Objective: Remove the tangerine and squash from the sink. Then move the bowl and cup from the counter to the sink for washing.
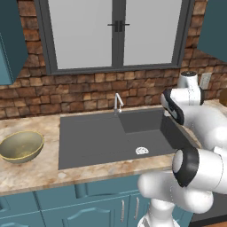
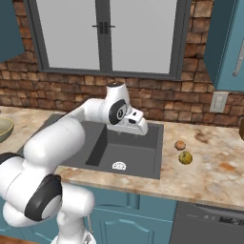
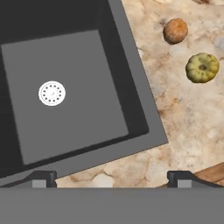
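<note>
The tangerine [image 3: 175,30] [image 2: 179,145] and the yellow-green squash [image 3: 202,68] [image 2: 185,157] lie side by side on the marble counter, right of the sink [image 2: 155,157]. The dark grey basin holds nothing but its white drain [image 3: 52,93] [image 1: 142,150]. My gripper [image 3: 112,178] hovers above the sink's right rim, open, with nothing between its fingertips [image 3: 43,177]. The olive bowl [image 1: 21,145] stands on the counter left of the sink. The cup is out of view.
A chrome faucet [image 1: 117,103] rises behind the sink, below the window. The wooden floor shows past the counter's front edge near the gripper. Brick wall with an outlet [image 2: 219,101] runs behind. My own arm [image 1: 199,128] hides the sink's right side in the left base view.
</note>
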You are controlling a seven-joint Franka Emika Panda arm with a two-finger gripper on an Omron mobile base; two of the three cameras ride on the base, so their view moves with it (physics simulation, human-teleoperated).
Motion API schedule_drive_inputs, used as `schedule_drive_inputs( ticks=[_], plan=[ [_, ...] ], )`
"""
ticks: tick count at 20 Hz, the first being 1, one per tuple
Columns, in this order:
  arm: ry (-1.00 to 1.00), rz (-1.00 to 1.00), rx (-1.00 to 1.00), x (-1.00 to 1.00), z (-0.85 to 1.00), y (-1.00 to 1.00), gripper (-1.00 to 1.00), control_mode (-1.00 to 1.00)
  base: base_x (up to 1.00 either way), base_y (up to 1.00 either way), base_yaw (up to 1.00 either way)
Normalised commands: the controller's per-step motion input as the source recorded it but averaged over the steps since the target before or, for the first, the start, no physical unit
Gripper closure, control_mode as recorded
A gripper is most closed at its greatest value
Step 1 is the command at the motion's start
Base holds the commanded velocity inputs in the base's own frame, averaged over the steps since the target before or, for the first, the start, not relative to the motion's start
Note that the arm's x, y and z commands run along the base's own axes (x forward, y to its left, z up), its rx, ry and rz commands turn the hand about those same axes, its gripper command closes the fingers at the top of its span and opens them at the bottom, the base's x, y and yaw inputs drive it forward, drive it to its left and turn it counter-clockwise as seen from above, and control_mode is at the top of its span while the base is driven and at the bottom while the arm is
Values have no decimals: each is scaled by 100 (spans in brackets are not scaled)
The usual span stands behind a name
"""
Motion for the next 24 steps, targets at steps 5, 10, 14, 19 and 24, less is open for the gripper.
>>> schedule_drive_inputs(
  ticks=[5,10,14,19,24],
  plan=[
    [0,-2,0,-21,9,44,-100,-100,0,0,0],
    [3,0,0,-18,8,44,-100,-100,0,0,0],
    [8,0,0,-17,7,43,-100,-100,0,0,0],
    [8,0,0,-16,7,44,-100,-100,0,0,0],
    [5,1,1,-15,7,46,-100,-100,0,0,0]
  ],
)
